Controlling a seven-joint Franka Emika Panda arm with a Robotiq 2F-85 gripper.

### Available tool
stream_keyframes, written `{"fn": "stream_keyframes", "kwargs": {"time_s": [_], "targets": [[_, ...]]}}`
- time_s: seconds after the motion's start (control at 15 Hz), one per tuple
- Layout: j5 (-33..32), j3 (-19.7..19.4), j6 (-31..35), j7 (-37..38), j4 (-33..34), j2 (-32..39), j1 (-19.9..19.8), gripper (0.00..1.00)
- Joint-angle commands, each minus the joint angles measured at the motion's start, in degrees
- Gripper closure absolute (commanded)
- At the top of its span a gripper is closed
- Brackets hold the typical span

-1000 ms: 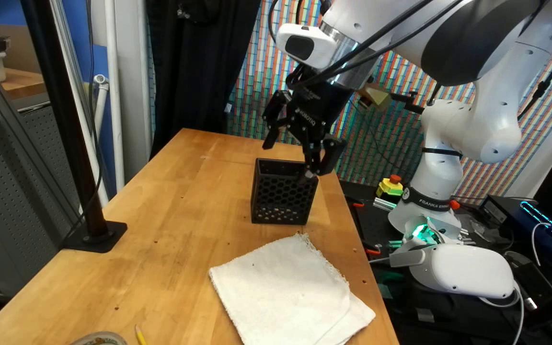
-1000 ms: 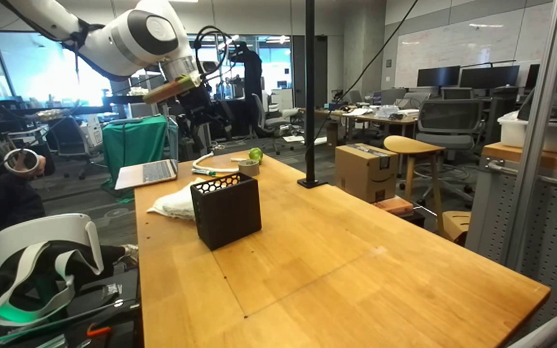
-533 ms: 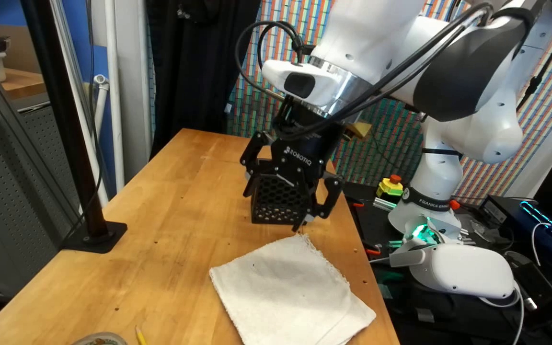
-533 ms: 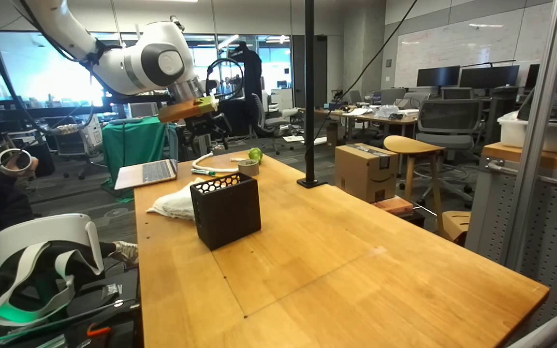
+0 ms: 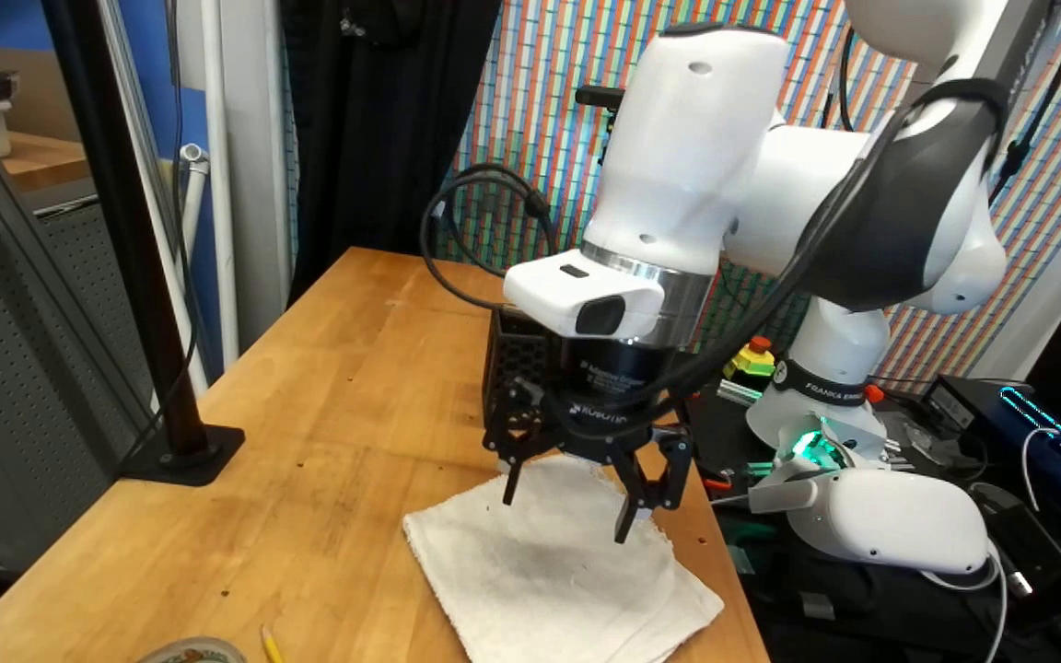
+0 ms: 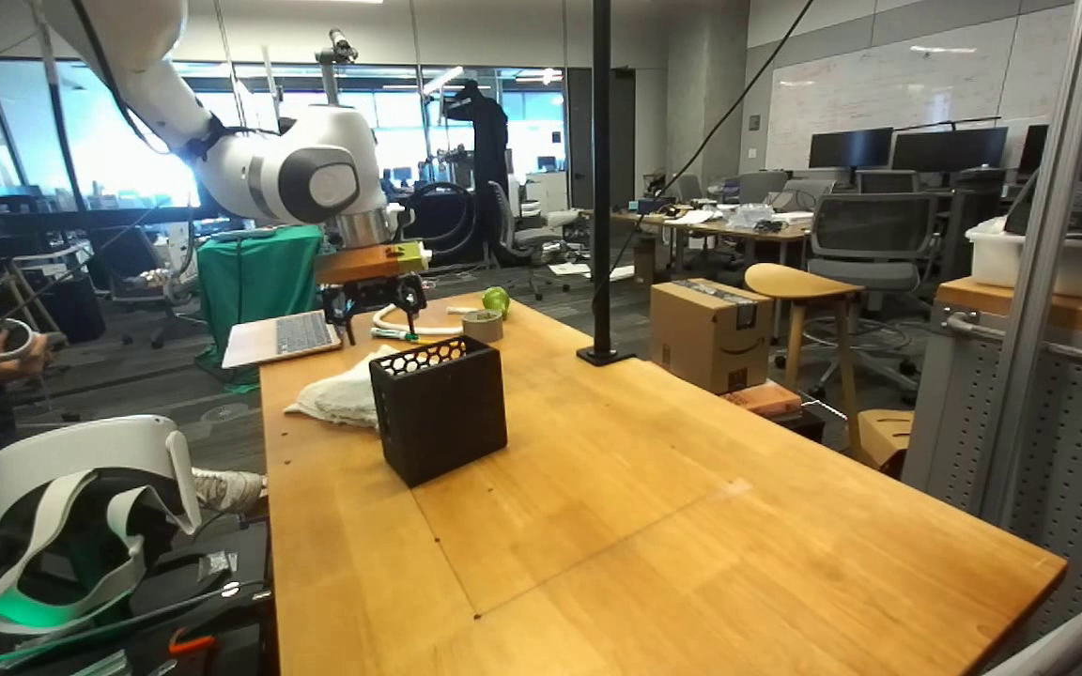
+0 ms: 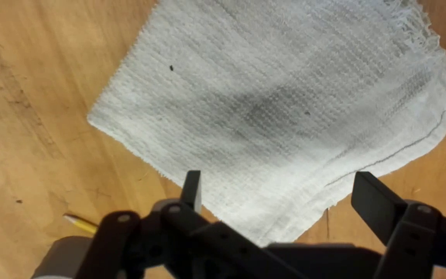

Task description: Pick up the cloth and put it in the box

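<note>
The off-white cloth (image 5: 540,580) lies flat on the wooden table, with a frayed edge and a slight overlap at one side. Its weave fills most of the wrist view, where the cloth (image 7: 246,116) spreads beneath my jaws. My gripper (image 5: 565,521) hangs above it, fingers pointing down and wide apart, holding nothing. In the wrist view the gripper (image 7: 278,173) straddles a corner of the fabric. Behind the arm stands the black mesh box (image 5: 505,364), upright and partly hidden by the wrist. An exterior view shows the box (image 6: 447,404) whole, covering part of the cloth (image 6: 339,394).
A laptop (image 6: 280,336), a tape roll (image 6: 483,326), a white tube (image 6: 409,328) and a green round object (image 6: 497,300) occupy the table's far end. A pencil (image 5: 269,644) lies near the cloth. A black pole (image 6: 603,188) rises from the table's edge.
My gripper has come down and away from above the box to over the cloth, turning from tilted to pointing downward. Its fingers stay apart. Cloth and box have not moved.
</note>
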Motion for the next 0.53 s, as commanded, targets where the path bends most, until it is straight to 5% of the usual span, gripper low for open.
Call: {"fn": "stream_keyframes", "kwargs": {"time_s": [0.0,0.2,0.47], "targets": [[-6.7,-0.4,0.7,0.5,-1.1,2.5,0.0,0.0],[-15.3,-1.7,-1.0,3.3,-2.1,5.4,0.1,0.0],[-18.3,-1.5,-2.2,2.3,-1.2,9.4,-0.5,0.0]]}}
